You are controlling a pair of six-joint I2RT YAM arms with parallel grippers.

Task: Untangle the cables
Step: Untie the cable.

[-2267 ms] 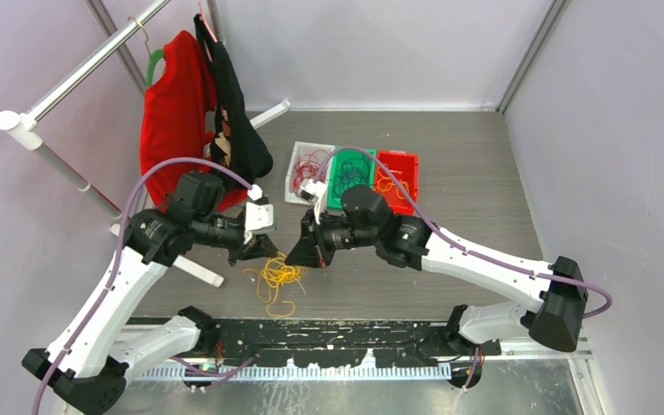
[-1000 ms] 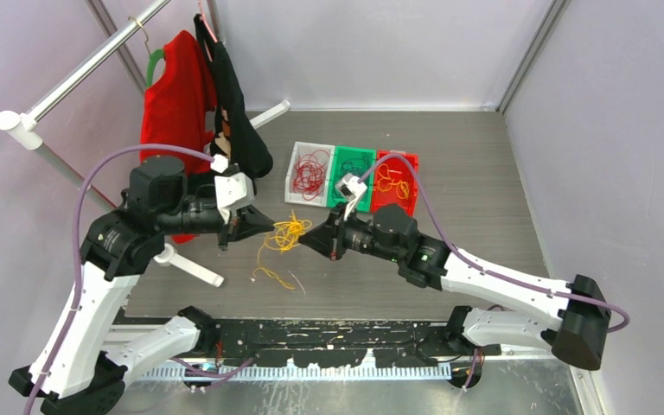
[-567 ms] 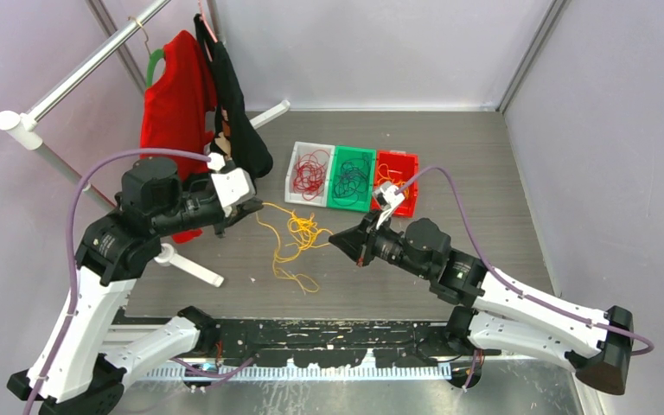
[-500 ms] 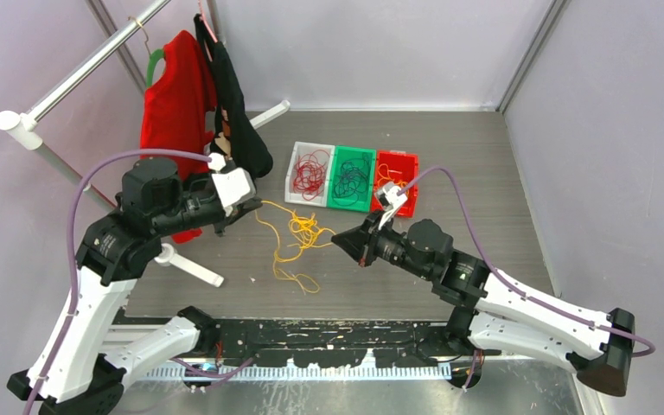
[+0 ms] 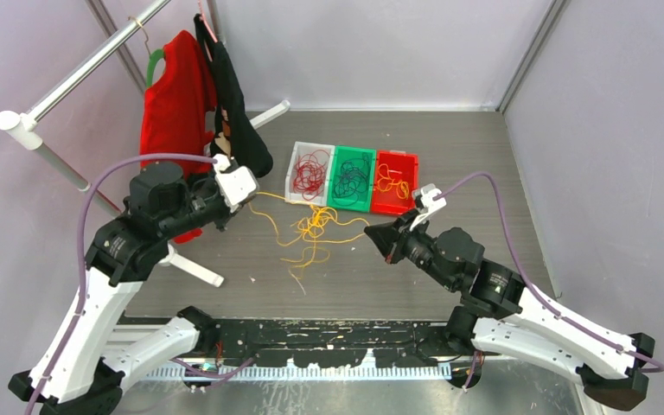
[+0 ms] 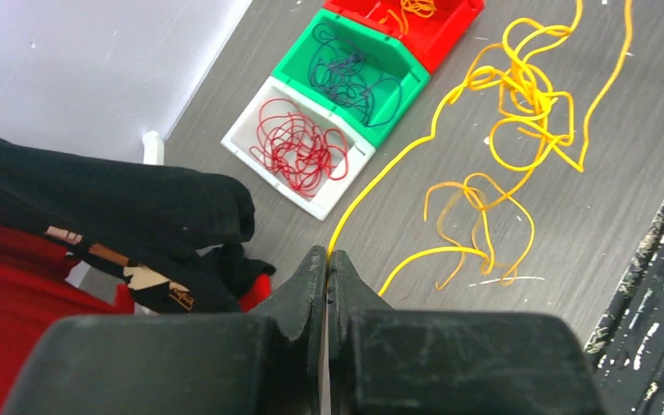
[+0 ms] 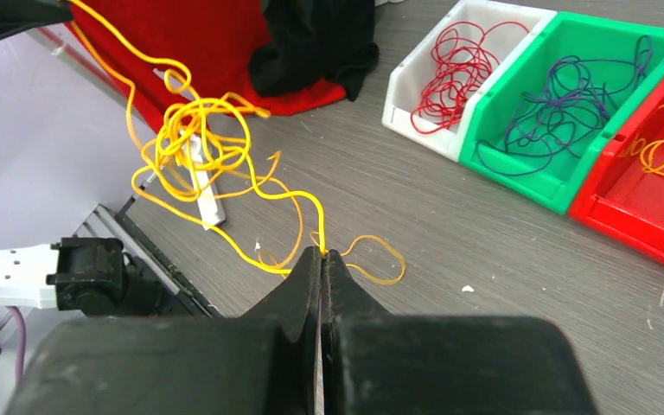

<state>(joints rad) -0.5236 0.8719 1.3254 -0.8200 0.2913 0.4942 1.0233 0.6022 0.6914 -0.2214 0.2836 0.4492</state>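
Three open plastic bins sit in a touching row on the grey wood-grain table (image 5: 475,164):
- White bin (image 5: 292,173): closest to the left pincer (image 6: 327,255), just ahead of it and to its right.
- Green bin (image 5: 348,207): middle of the row.
- Red bin (image 5: 395,211): just beyond the right pincer (image 7: 322,253).

A red garment (image 5: 171,104) on a green hanger (image 5: 153,62) and a black garment (image 5: 240,130) hang from a metal rail (image 5: 95,60), left of the left pincer. The black one is just beside it. A white rack foot tube (image 5: 197,270) lies on the table, base-side of the left pincer. A scuffed black plate (image 5: 328,333) runs along the near edge, base-side of both pincers.
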